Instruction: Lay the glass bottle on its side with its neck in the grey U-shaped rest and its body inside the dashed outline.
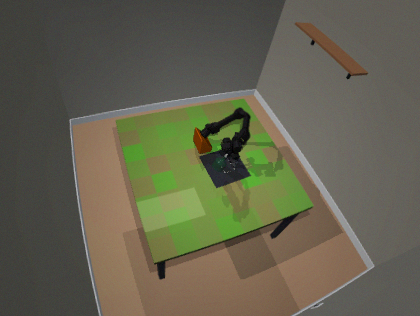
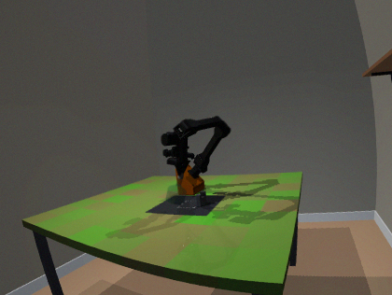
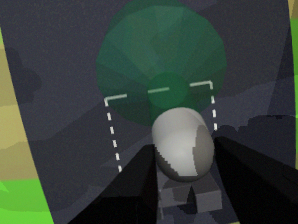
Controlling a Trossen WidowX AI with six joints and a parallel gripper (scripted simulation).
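Note:
The green glass bottle (image 1: 220,163) (image 2: 172,189) (image 3: 160,55) is see-through. Its wide body lies ahead of the fingers in the wrist view, and its pale rounded top end (image 3: 182,142) is nearest the camera. My gripper (image 3: 184,149) is shut on that neck end; the bottle looks tilted rather than flat. The dashed outline (image 3: 116,97) shows below it, its far edge seen partly through the green body. The grey U-shaped rest (image 3: 207,200) (image 2: 202,199) is below the fingers, partly hidden by them. Whether the body touches the mat I cannot tell.
The dark mat (image 1: 220,181) (image 2: 161,208) (image 3: 65,100) lies on the green and brown patchwork table (image 1: 175,235) (image 2: 247,266). The orange arm base (image 1: 201,141) (image 2: 190,184) stands close to the mat's edge. A brown wall shelf (image 1: 332,49) is far off.

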